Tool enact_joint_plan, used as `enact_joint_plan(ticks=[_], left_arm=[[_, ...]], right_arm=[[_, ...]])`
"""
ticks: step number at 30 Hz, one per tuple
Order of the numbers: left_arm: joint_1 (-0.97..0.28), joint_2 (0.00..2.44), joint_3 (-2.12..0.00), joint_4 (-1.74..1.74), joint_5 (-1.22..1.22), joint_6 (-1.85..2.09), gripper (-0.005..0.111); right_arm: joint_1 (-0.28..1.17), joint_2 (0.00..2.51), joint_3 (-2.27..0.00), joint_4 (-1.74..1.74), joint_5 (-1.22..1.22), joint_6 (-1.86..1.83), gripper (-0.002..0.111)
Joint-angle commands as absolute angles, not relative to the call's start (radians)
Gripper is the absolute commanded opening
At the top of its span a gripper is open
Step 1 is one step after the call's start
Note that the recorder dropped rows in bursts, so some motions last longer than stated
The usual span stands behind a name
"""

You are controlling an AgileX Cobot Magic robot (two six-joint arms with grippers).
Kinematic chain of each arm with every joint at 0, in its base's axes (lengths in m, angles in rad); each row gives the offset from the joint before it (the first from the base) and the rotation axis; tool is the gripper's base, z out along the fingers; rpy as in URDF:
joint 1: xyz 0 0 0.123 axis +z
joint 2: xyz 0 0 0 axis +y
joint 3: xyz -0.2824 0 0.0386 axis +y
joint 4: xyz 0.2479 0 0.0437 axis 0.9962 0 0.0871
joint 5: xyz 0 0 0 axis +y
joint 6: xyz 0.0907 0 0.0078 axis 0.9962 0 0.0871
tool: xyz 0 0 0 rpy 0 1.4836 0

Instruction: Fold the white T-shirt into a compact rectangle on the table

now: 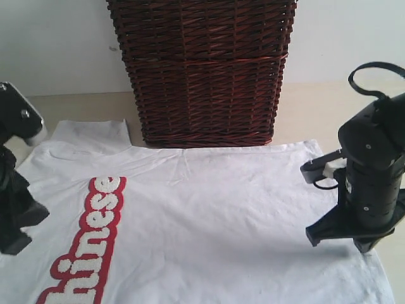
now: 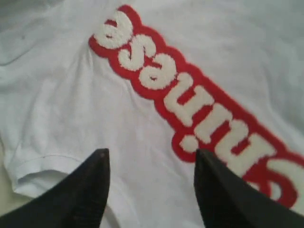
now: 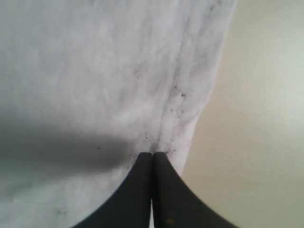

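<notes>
- Two grippers work at opposite sides of the white T-shirt (image 1: 221, 209), which lies spread flat and chest-up on the table (image 1: 316, 107), in front of a wicker basket (image 1: 202, 69).
- The left gripper (image 2: 149, 154) has its jaws parted with nothing between them. It is over the cloth, between a sleeve hem (image 2: 33, 164) and the red-outlined lettering (image 2: 190, 95).
- The right gripper (image 3: 152, 154) has its jaws pressed together, with the tips at the shirt's stitched edge beside bare table. Whether any cloth is pinched cannot be told.

White T-shirt (image 1: 221, 209) had fuzzy red-outlined lettering (image 1: 95, 218) across the chest, readable as "hinese"; its start was cut off at the frame edge. No other text was legible.
</notes>
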State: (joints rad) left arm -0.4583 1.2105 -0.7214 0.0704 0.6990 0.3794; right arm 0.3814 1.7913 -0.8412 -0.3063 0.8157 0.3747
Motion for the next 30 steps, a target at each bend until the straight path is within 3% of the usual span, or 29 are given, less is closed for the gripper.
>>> enact_joint_plan(ticks=[1, 5, 11, 16, 19, 22, 26, 30], left_arm=[[-0.457, 1.249, -0.692, 0.161, 0.756, 0.701, 0.054], [-0.457, 1.284, -0.682, 0.412, 0.789, 0.714, 0.054], [-0.457, 1.290, -0.682, 0.421, 0.632, 0.696, 0.054], [-0.457, 1.290, -0.682, 0.444, 0.663, 0.685, 0.054], [-0.457, 1.290, -0.682, 0.486, 0.658, 0.590, 0.068], [-0.457, 1.290, -0.682, 0.599, 0.735, 0.553, 0.105], [-0.457, 1.290, -0.682, 0.884, 0.934, 0.537, 0.105], [-0.457, 1.290, -0.682, 0.716, 0.911, 0.574, 0.105]], right_arm=[[0.372, 1.703, -0.896, -0.284, 0.843, 0.321, 0.000], [0.372, 1.637, -0.924, -0.195, 0.806, 0.232, 0.000], [0.372, 1.604, -0.926, -0.063, 0.646, 0.142, 0.000], [0.372, 1.604, -0.926, 0.032, 0.586, 0.071, 0.000], [0.372, 1.604, -0.926, 0.147, 0.574, -0.033, 0.000], [0.372, 1.604, -0.926, 0.245, 0.587, -0.134, 0.000], [0.372, 1.604, -0.926, 0.259, 0.595, -0.155, 0.000], [0.372, 1.604, -0.926, 0.261, 0.591, -0.155, 0.000]])
